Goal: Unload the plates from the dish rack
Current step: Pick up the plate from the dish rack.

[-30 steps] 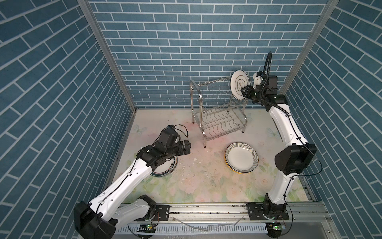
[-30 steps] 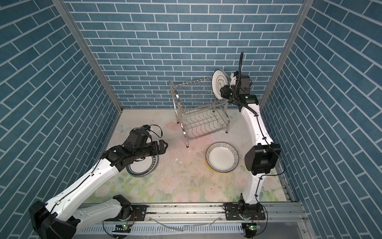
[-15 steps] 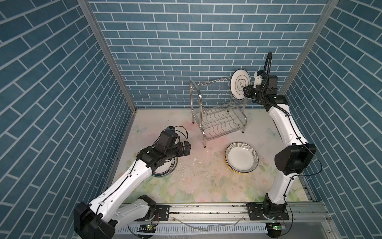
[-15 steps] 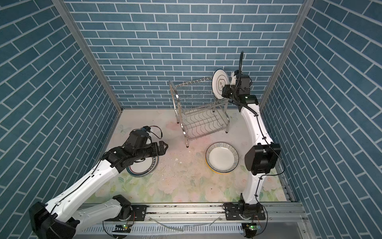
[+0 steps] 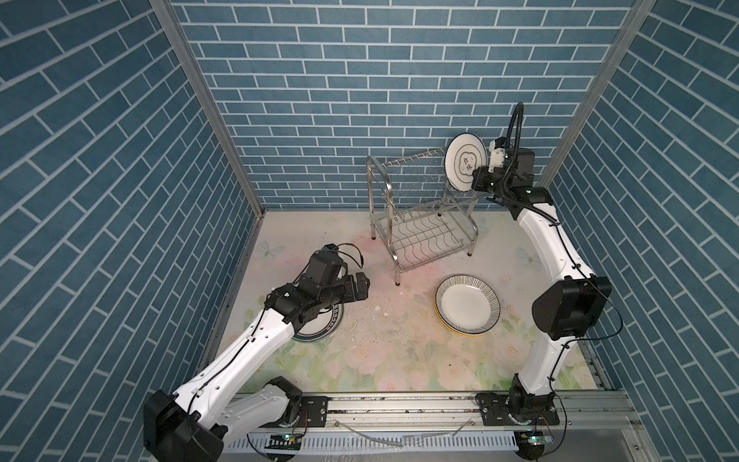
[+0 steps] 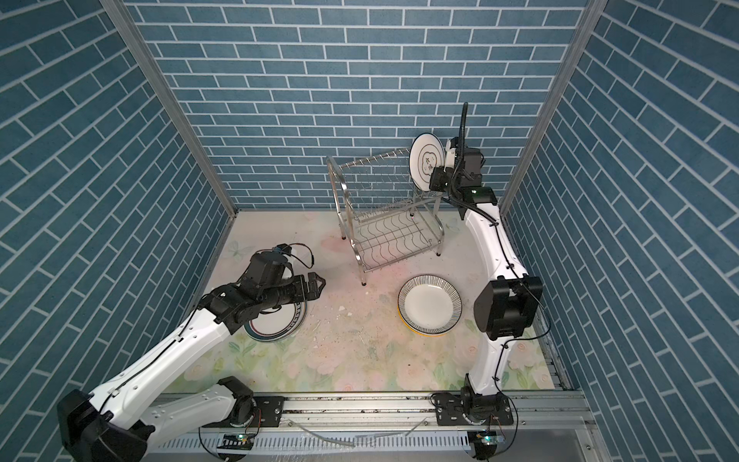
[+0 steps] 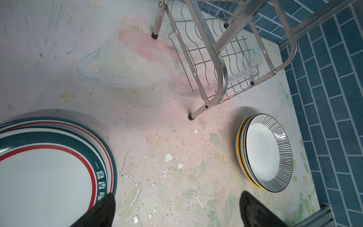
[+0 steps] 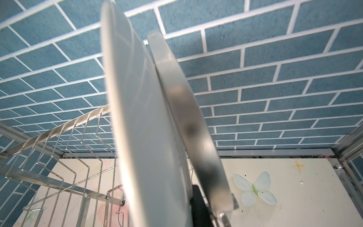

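Observation:
The steel dish rack (image 5: 424,244) (image 6: 392,240) stands at the back of the table. One white plate (image 5: 466,162) (image 6: 427,160) with a dark rim stands upright at the right end of its top tier. My right gripper (image 5: 480,180) (image 6: 438,180) is shut on that plate's lower right edge. In the right wrist view the plate (image 8: 141,118) is edge-on, with one black finger (image 8: 198,208) against its back. My left gripper (image 5: 362,286) (image 6: 318,288) (image 7: 177,206) is open and holds nothing, hovering over the edge of the green-banded plates (image 5: 320,332) (image 6: 276,326) (image 7: 45,167).
A stack of plates topped by a black-striped one (image 5: 468,310) (image 6: 430,304) (image 7: 265,153) lies right of centre, in front of the rack (image 7: 220,64) (image 8: 59,129). Blue brick walls close in the left, back and right. White chips are scattered on the floral mat (image 5: 380,352).
My right gripper's jaws have closed onto the edge of the plate in the rack. The left arm has hardly moved and stays open.

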Available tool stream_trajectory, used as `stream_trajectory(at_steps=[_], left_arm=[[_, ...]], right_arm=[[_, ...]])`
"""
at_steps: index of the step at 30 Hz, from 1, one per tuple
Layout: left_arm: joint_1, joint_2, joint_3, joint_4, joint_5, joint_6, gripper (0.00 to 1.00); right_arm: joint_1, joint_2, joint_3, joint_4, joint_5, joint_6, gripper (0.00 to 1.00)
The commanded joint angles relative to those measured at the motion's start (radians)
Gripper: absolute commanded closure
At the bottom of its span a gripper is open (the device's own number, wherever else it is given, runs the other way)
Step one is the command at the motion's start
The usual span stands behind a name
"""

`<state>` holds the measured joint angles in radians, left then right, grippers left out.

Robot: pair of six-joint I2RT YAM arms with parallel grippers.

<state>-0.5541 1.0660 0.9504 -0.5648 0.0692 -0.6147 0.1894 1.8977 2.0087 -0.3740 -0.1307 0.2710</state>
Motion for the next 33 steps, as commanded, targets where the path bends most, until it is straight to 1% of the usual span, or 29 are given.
stream_trajectory(at_steps=[1,3,5,8,14,18,24,33], left_arm=[[0.009,0.000,-0.012,0.002,0.004,0.001,0.01],[0.010,0.002,-0.013,0.003,0.007,0.002,0.00],[0.011,0.001,-0.014,0.001,0.007,0.001,0.01],[0.012,-0.001,-0.016,0.000,0.009,0.001,0.01],[0.016,-0.005,-0.018,0.000,0.012,0.002,0.01],[0.019,-0.007,-0.016,-0.008,0.012,0.004,0.01],[0.026,-0.019,-0.021,-0.011,0.014,0.003,0.01],[0.037,-0.028,-0.025,-0.018,0.018,0.006,0.01]], right_arm=[[0.013,-0.066,-0.038,0.077,-0.019,0.031,0.91],[0.013,-0.083,-0.052,0.092,-0.007,0.028,0.93],[0.013,-0.100,-0.067,0.107,0.005,0.027,0.97],[0.013,-0.128,-0.089,0.125,0.019,0.024,0.98],[0.013,-0.180,-0.135,0.171,0.037,0.017,0.99],[0.013,-0.196,-0.136,0.202,0.037,0.016,0.99],[0.013,-0.177,-0.082,0.217,0.020,0.022,0.99],[0.013,-0.167,-0.082,0.286,-0.010,0.013,1.00]])
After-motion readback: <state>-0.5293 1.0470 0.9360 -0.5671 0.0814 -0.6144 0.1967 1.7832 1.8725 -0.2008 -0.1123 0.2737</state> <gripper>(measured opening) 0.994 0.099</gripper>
